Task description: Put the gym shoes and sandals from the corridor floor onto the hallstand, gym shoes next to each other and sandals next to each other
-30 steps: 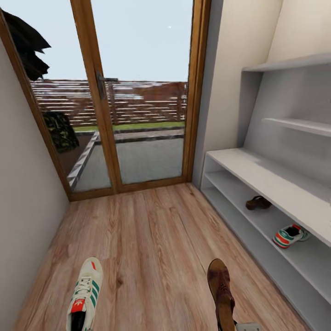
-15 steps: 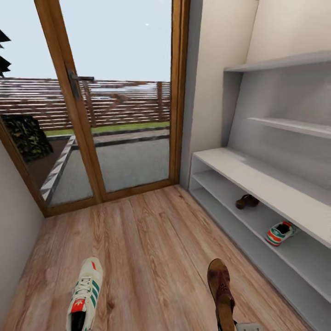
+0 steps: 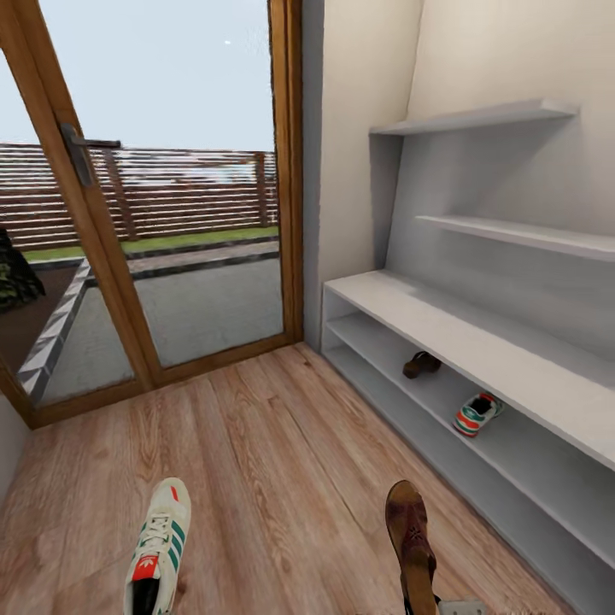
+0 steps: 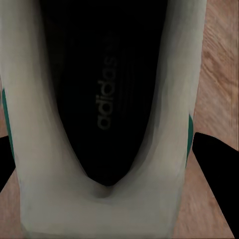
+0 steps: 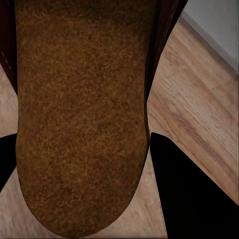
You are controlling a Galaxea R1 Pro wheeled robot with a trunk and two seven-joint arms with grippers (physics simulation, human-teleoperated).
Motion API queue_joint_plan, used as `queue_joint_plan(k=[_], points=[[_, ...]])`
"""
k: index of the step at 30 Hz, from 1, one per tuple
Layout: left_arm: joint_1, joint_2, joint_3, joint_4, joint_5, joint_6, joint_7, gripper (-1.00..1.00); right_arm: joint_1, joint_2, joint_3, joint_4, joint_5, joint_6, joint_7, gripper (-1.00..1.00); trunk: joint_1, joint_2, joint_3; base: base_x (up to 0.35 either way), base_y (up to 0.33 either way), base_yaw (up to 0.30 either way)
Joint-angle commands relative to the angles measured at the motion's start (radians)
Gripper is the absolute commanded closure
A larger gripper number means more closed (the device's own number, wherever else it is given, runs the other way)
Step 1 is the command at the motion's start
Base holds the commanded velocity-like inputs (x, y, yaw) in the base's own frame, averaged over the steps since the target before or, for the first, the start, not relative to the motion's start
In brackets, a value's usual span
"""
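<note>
I've swung the view right over the last second, so the rack now sits more central, which lines me up for the drop-off. My left hand grips a sneaker by the heel, my right hand grips a sandal, both over the floor. The other sandal and sneaker already sit on the rack's shelf, apart from each other. The glass door is close, nothing blocks the way.
</note>
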Motion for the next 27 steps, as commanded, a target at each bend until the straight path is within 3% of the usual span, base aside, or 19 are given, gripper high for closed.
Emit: queue_joint_plan(k=[1, 27], points=[[0.000, 0.000, -0.001, 0.000, 0.002, -0.003, 0.002, 1.00, -0.001, -0.001, 0.006, 0.001, -0.006, -0.003, -0.003, 1.00, 0.000, 0.000, -0.001, 0.000, 0.000, -0.265], [0.000, 0.000, -0.002, 0.000, 0.002, -0.003, 0.002, 1.00, -0.001, -0.001, 0.002, -0.008, -0.008, -0.004, -0.006, 1.00, 0.000, 0.000, -0.001, 0.000, 0.000, -0.266]])
